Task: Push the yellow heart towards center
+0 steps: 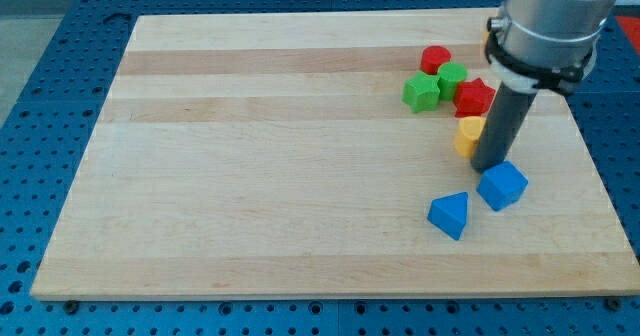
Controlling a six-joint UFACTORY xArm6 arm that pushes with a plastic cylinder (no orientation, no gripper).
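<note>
End effector is a straight dark rod, no jaws, so nothing to open or close and nothing gripped; my tip (489, 167) sits on the worktop (280, 176) in the view's right half. Yellow heart (468, 134) lies directly at the rod's left side, touching or nearly touching it, partly hidden behind the rod so only its left portion shows; heart shape cannot be fully confirmed from the visible part. It sits far to the view's right of the board's middle. Just below and right of my tip: blue cube-like block (502, 185), its upper left corner close to the tip, contact cannot be told. Further down-left, a blue triangular block (449, 215), apart from the blue cube-like block. Above the yellow heart: red block (474, 97), close to it and beside the rod. Left of that, two green blocks (422, 92) (452, 77) pressed together, and a smaller red block (435, 59) at the cluster's top. The grey cylindrical arm housing (550, 21) fills the view's upper right corner
</note>
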